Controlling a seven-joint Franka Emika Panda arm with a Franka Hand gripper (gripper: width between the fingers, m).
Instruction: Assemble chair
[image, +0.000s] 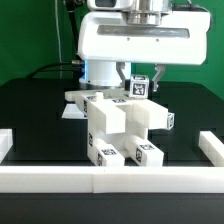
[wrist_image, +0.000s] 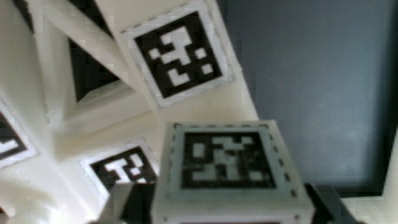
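1. Gripper (image: 141, 80), exterior view: hangs under the white arm (image: 135, 40), its 2 fingers pinching a small post (image: 140, 88) whose square tag faces the camera.
2. Small post, wrist view (wrist_image: 221, 172): it stands upright with a dark finger (wrist_image: 128, 208) against each side edge, and its tagged face fills the lower middle of the picture.
3. Chair assembly (image: 122, 125): chunky white blocks, already joined, stand at the middle of the black table (image: 30, 120) with tags on the lower front faces. The held post is just above and behind the top of the assembly. Contact between them cannot be told.
4. Chair assembly, wrist view (wrist_image: 71, 110): slanting white members lie close beyond the post, one carrying a large tag (wrist_image: 178, 55).
5. Low white part (image: 78, 98): rests just beside the assembly on the exterior view's left. Its kind is unclear.
6. Border rail (image: 110, 180): runs along the table's near edge.
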